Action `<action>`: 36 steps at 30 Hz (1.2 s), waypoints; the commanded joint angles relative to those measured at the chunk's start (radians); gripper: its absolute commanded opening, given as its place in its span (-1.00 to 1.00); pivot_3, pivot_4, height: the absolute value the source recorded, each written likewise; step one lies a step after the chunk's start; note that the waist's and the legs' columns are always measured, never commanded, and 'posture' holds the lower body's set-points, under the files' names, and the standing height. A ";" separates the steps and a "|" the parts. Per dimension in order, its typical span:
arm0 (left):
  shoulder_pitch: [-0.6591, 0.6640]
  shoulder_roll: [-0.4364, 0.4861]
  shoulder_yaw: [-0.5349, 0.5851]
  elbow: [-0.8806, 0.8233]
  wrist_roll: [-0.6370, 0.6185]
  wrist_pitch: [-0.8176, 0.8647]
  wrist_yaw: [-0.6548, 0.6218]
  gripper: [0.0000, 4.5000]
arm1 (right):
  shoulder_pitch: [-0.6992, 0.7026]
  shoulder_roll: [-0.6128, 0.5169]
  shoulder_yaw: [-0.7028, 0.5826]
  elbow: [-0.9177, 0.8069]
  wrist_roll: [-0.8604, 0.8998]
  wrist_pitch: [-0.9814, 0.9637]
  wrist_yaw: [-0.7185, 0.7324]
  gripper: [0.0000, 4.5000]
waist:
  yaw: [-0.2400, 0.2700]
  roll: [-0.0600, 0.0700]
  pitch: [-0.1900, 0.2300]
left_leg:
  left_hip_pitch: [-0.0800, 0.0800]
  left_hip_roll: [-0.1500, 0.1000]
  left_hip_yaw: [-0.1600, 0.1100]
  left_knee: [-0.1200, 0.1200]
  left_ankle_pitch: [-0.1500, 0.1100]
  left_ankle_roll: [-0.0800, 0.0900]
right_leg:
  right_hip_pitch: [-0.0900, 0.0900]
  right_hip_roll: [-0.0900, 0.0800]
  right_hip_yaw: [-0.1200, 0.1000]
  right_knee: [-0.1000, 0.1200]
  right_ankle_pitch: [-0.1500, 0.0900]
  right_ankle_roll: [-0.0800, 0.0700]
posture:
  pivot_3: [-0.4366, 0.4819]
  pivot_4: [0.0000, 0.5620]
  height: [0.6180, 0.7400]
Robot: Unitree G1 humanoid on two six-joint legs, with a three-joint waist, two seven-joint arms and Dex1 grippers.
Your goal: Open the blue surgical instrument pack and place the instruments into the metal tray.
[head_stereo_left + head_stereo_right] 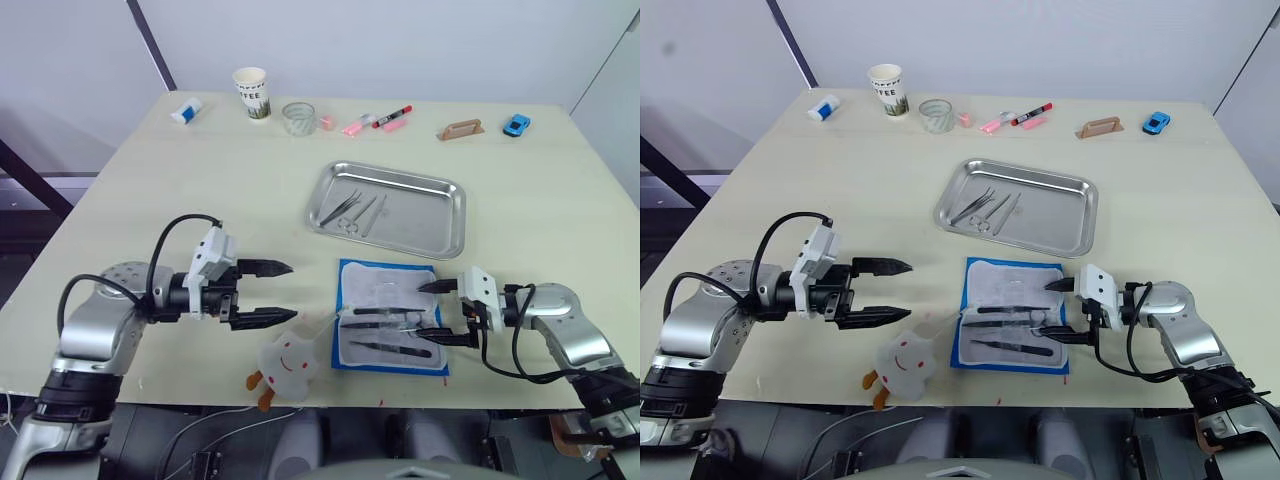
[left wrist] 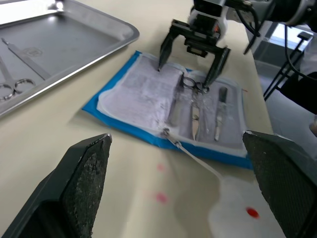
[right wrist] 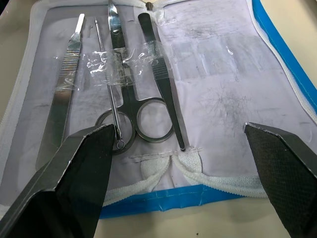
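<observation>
The blue surgical instrument pack (image 1: 372,288) lies open flat on the table near the front edge, white lining up. Several instruments are still held in its slots: ring-handled scissors (image 3: 130,119), tweezers (image 3: 161,79), a flat handle (image 3: 67,79) and a thin probe. My right gripper (image 1: 420,311) is open, its fingertips over the pack's right half on either side of the scissors' rings. My left gripper (image 1: 292,291) is open and empty, just left of the pack. Behind the pack, the metal tray (image 1: 425,225) holds a few instruments (image 1: 352,212).
A white smiling soft toy (image 1: 287,365) lies at the front edge, tied by a cord to the pack's zipper. Along the far edge stand a paper cup (image 1: 252,93), a glass (image 1: 298,118), markers (image 1: 380,122), a wooden block (image 1: 461,130) and a blue toy car (image 1: 516,125).
</observation>
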 commanded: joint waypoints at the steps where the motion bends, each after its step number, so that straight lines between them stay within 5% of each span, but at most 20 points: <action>1: -0.018 0.000 -0.007 -0.020 0.014 -0.042 -0.001 0.99 | 0.047 -0.020 0.047 0.056 -0.059 0.033 0.004 1.00 | 0.000 0.000 0.000 | 0.000 0.000 0.000 0.000 0.000 0.000 | 0.000 0.000 0.000 0.000 0.000 0.000 | -0.05 -0.47 1.00; 8: -0.114 -0.108 -0.153 -0.004 0.129 -0.103 0.079 0.99 | 0.052 -0.016 0.046 0.043 -0.058 0.041 -0.003 1.00 | 0.002 -0.001 0.000 | 0.000 -0.001 0.000 0.000 0.000 0.000 | 0.001 0.001 0.000 0.000 0.000 0.001 | -0.05 -0.47 1.00; 14: -0.169 -0.172 -0.273 0.059 0.239 -0.178 0.096 0.10 | 0.058 -0.022 0.043 0.032 -0.057 0.052 -0.004 1.00 | 0.000 0.000 0.000 | -0.001 -0.001 0.001 -0.002 0.000 0.000 | 0.000 0.006 0.000 -0.001 0.002 0.003 | -0.05 -0.47 1.00; 36: -0.295 -0.321 -0.428 0.274 0.425 -0.318 0.126 0.10 | 0.068 -0.014 0.049 0.004 -0.054 0.076 -0.034 1.00 | 0.001 -0.001 0.000 | -0.001 -0.001 0.000 -0.001 0.000 0.000 | 0.000 0.010 0.002 0.000 0.002 0.004 | -0.05 -0.47 1.00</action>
